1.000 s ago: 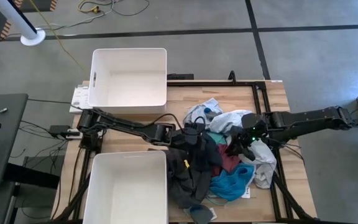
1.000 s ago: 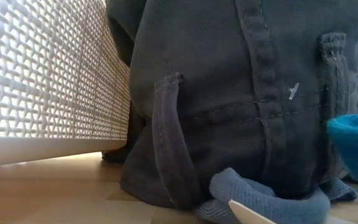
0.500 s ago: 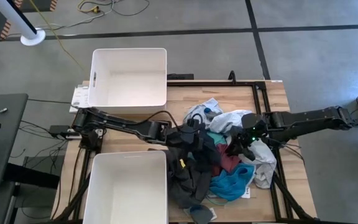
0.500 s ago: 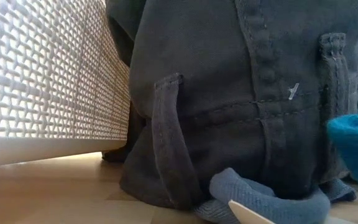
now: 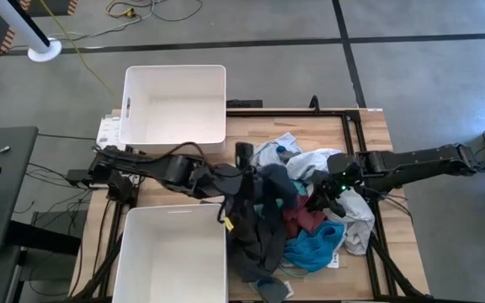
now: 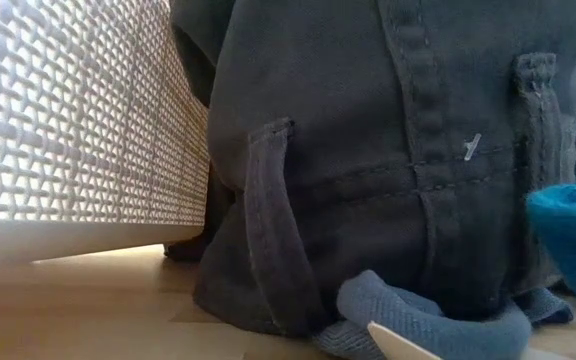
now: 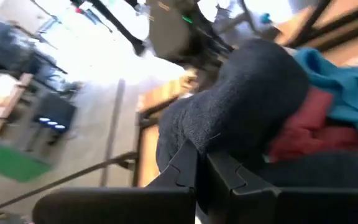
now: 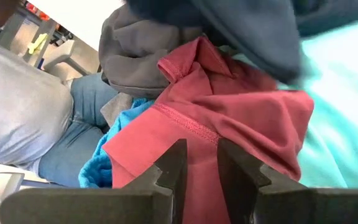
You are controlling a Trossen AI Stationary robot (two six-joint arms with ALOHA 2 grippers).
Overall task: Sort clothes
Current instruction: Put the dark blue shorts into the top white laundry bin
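Left claw [image 5: 241,178] pulled dark garment [image 5: 272,187] binward, still clamped

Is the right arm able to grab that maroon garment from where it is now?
Probably yes: the right end effector sits open right over the maroon garment, with nothing between them.

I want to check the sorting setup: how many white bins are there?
2. One white bin stands at the table's far left corner; the other white bin is at the near left, beside the clothes pile. None seems hidden.
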